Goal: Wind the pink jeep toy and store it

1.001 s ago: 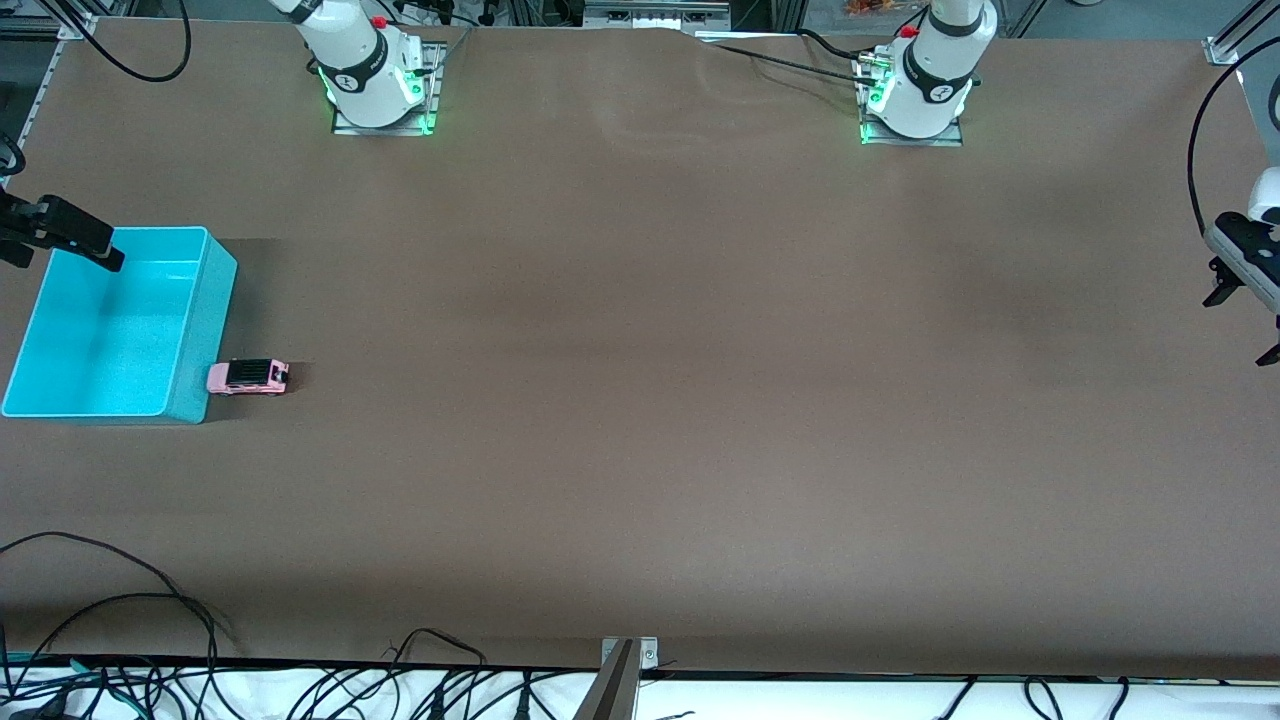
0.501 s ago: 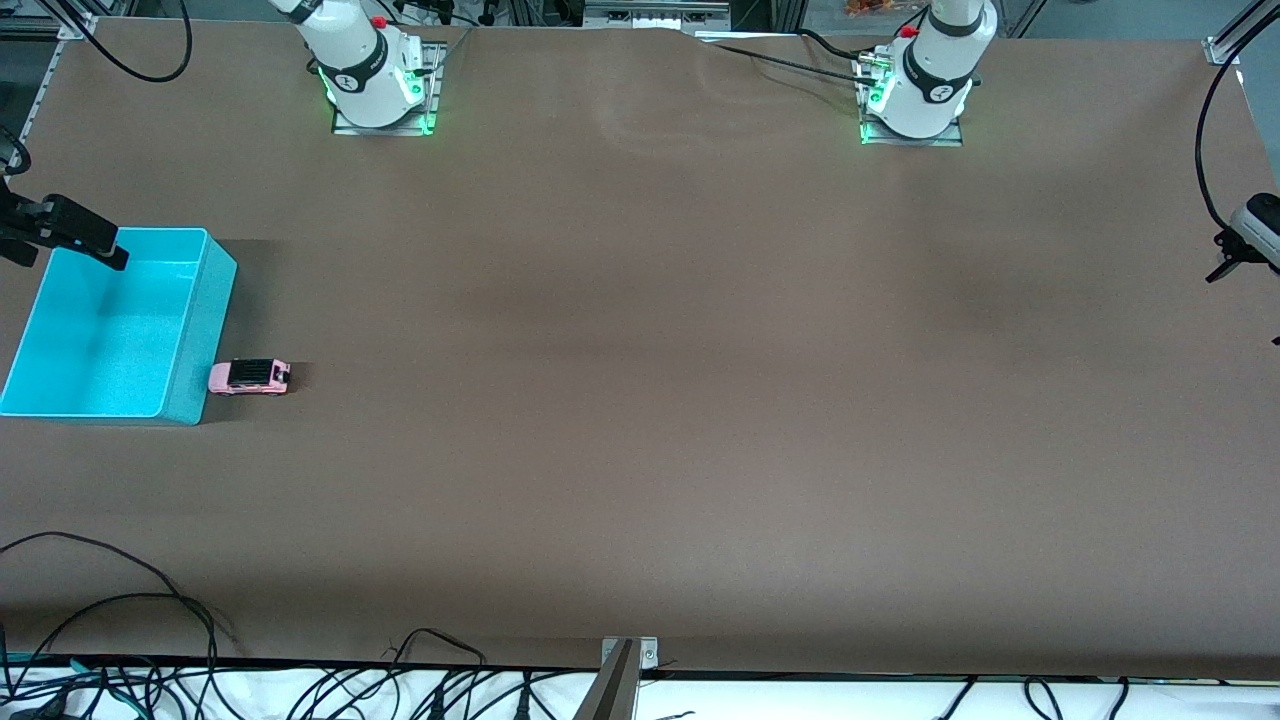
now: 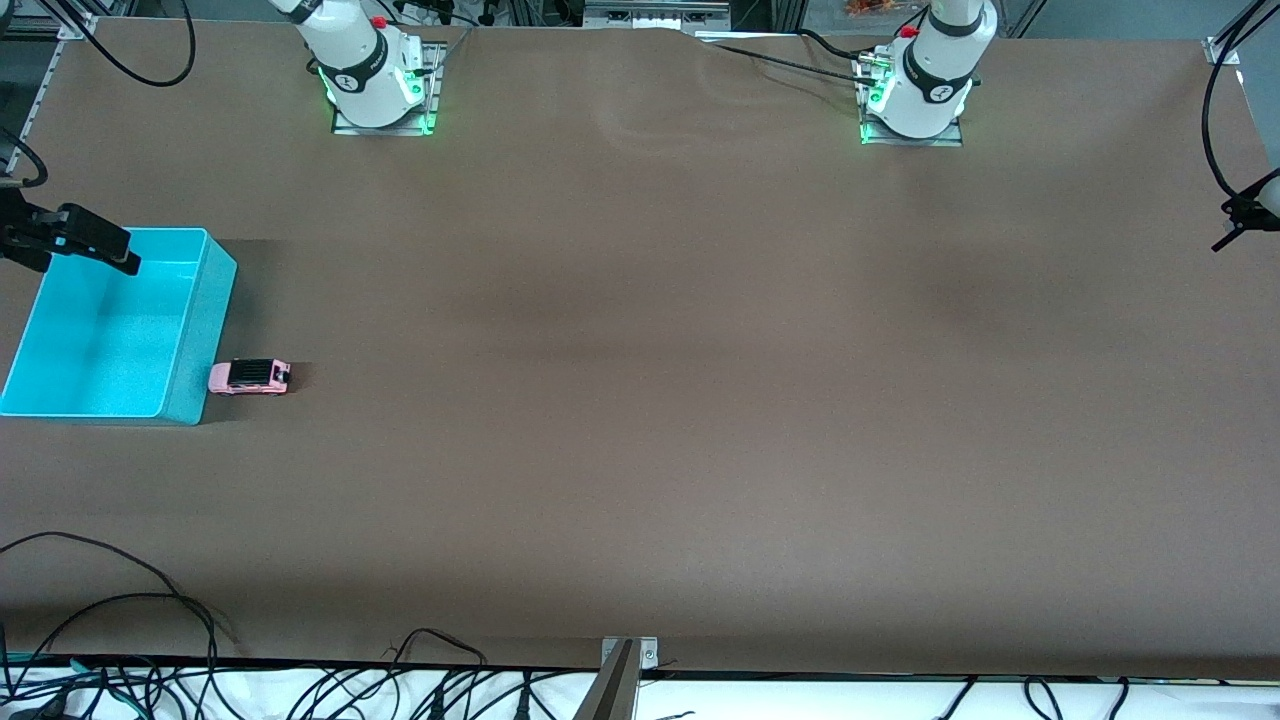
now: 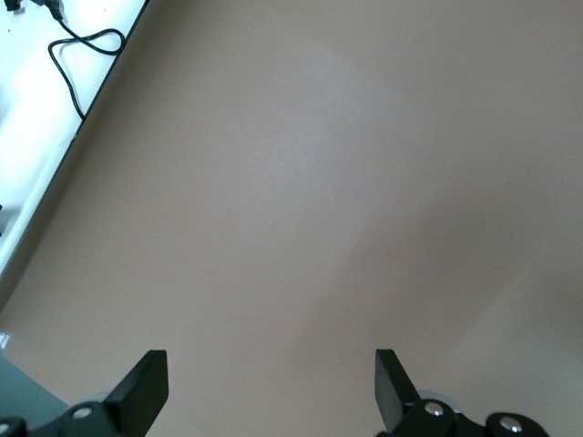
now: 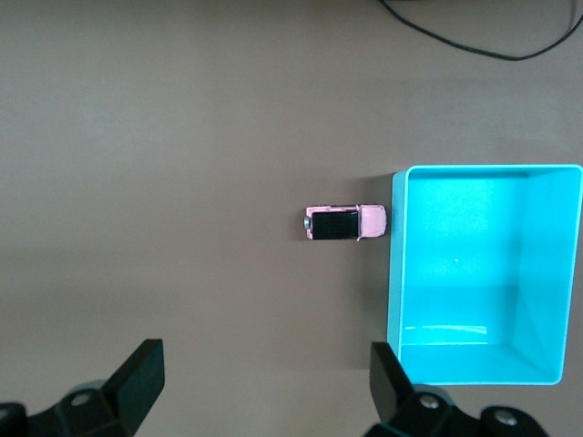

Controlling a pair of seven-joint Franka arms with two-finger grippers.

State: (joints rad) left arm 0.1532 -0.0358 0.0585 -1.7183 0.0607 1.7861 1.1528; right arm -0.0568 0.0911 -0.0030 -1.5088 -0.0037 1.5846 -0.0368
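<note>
The pink jeep toy (image 3: 249,377) stands on the table beside the turquoise bin (image 3: 207,330), on the bin's side toward the left arm's end. In the right wrist view the jeep (image 5: 344,223) shows its black roof, right next to the bin (image 5: 397,273). The bin holds nothing. My right gripper (image 3: 75,248) is open and empty, up in the air over the bin's corner that lies toward the robots' bases; its fingers frame bare table in its own view (image 5: 264,382). My left gripper (image 3: 1243,216) is open and empty over the table's edge at the left arm's end (image 4: 271,387).
Brown table cover (image 3: 640,400) with nothing else on it. Loose black cables (image 3: 120,610) lie along the table edge nearest the front camera. A metal bracket (image 3: 625,660) sits at the middle of that edge. A black cable (image 4: 82,45) lies off the table's edge.
My left gripper has drawn away toward the table's edge and mostly left the front view. My right gripper has shifted slightly over the bin's corner. The jeep has not moved.
</note>
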